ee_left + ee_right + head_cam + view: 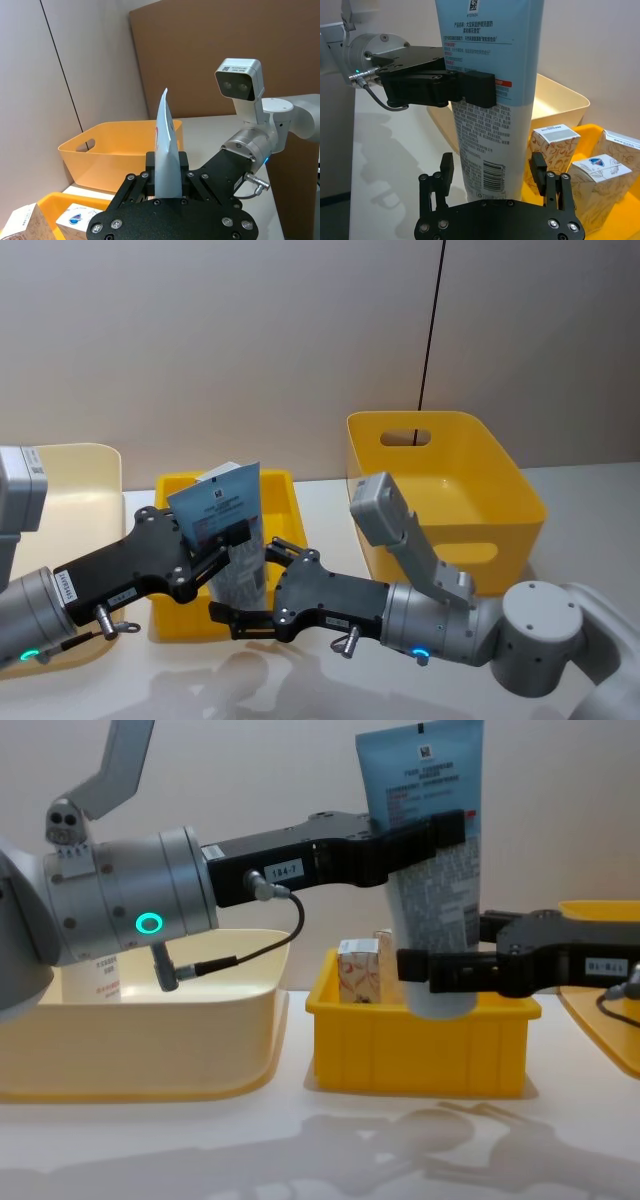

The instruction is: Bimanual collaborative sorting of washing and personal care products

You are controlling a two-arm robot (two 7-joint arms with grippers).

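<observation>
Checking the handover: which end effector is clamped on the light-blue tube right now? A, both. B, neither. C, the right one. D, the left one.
D: the left end effector pinches the light-blue tube upright, while the right end effector stands open around its lower end, with a gap on each side.

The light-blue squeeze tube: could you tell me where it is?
The tube is left of centre in the head view, above the small yellow bin, clamped by the left gripper; the open right gripper flanks its lower end.
</observation>
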